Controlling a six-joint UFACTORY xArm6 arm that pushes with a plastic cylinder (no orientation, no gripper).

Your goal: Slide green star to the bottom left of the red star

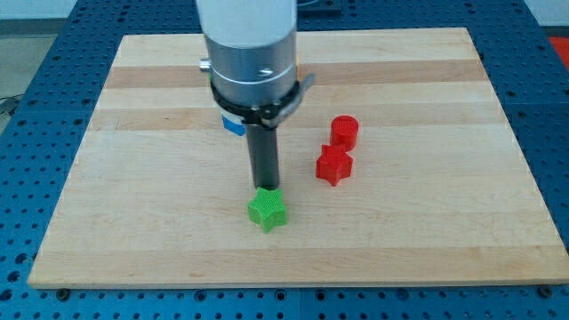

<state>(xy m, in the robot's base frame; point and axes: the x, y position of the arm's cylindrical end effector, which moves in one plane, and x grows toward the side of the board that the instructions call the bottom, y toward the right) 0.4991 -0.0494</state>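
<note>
The green star lies on the wooden board near the view's bottom centre. The red star lies up and to the right of it. My tip stands right at the green star's top edge, touching or nearly touching it. The rod hangs from the silver arm body above.
A red cylinder stands just above the red star, close to it. A small blue piece shows beside the rod, mostly hidden behind the arm. The wooden board lies on a blue perforated table.
</note>
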